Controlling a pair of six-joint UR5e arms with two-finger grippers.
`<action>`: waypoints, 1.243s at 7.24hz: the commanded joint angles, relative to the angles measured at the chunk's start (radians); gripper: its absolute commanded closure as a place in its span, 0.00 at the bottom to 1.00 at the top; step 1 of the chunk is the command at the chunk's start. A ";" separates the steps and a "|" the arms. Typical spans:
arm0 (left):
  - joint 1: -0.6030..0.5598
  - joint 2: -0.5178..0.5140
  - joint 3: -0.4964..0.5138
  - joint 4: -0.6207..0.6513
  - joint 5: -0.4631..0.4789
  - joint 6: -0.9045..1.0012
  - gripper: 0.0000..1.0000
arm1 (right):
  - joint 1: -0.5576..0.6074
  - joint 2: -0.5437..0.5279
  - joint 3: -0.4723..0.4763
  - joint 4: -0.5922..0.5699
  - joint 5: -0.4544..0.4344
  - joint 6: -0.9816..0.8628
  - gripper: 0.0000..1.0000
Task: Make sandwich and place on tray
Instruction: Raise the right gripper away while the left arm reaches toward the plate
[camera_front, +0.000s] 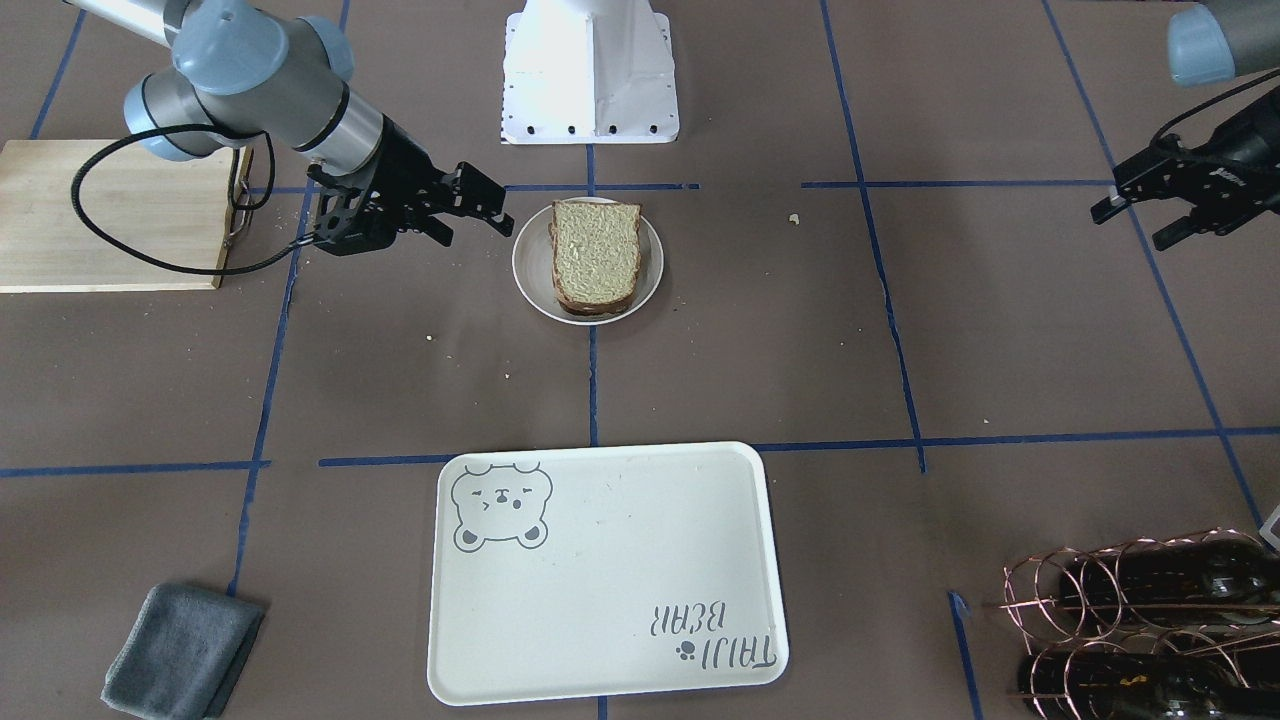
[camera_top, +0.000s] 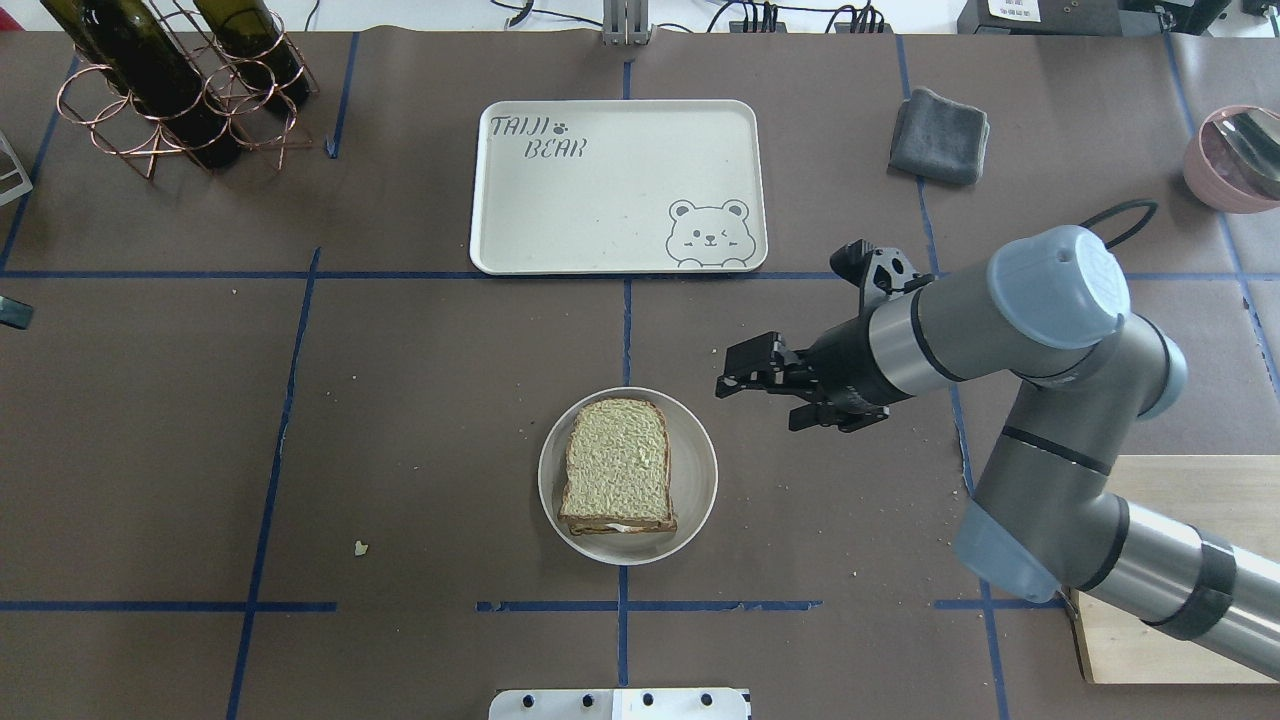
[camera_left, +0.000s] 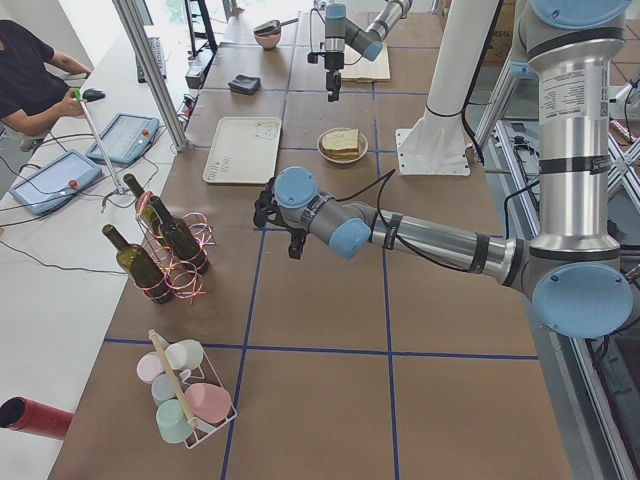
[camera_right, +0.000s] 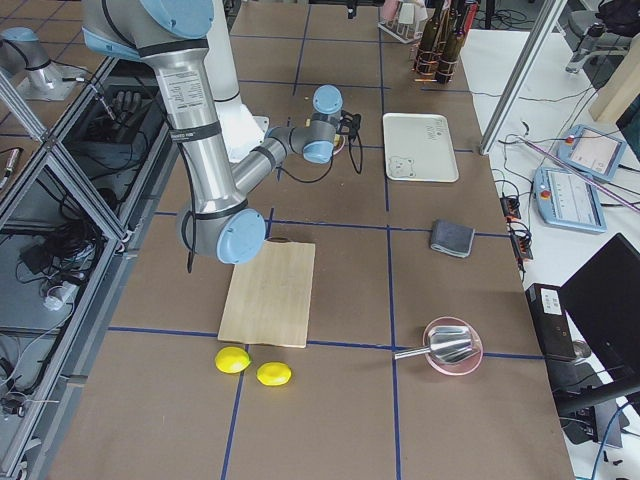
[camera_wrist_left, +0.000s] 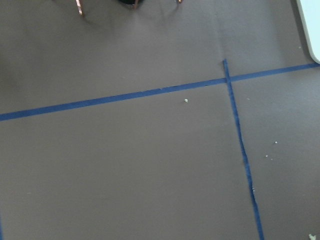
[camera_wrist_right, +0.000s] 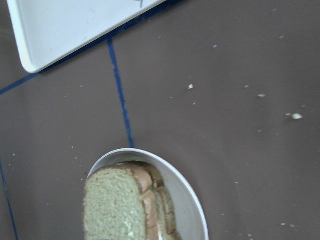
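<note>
The sandwich lies stacked on a round whitish plate at mid-table, one bread slice on top of the other. Only a white sliver of egg shows between the slices in the overhead view. It also shows in the right wrist view. The cream tray with the bear drawing lies bare on the operators' side. My right gripper hovers just beside the plate, open and empty. My left gripper is far off to the side, open and empty.
A wooden cutting board lies under the right arm. A grey cloth and a pink bowl sit at the far right. A copper rack with wine bottles stands at the far left. The robot base is behind the plate.
</note>
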 joint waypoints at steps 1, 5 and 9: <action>0.212 -0.073 -0.012 -0.159 0.044 -0.380 0.13 | 0.056 -0.132 0.071 -0.009 0.016 -0.046 0.00; 0.628 -0.315 -0.022 -0.157 0.453 -0.882 0.35 | 0.142 -0.272 0.113 -0.001 0.077 -0.183 0.00; 0.803 -0.501 0.075 0.011 0.694 -0.901 0.43 | 0.136 -0.276 0.110 0.000 0.070 -0.188 0.00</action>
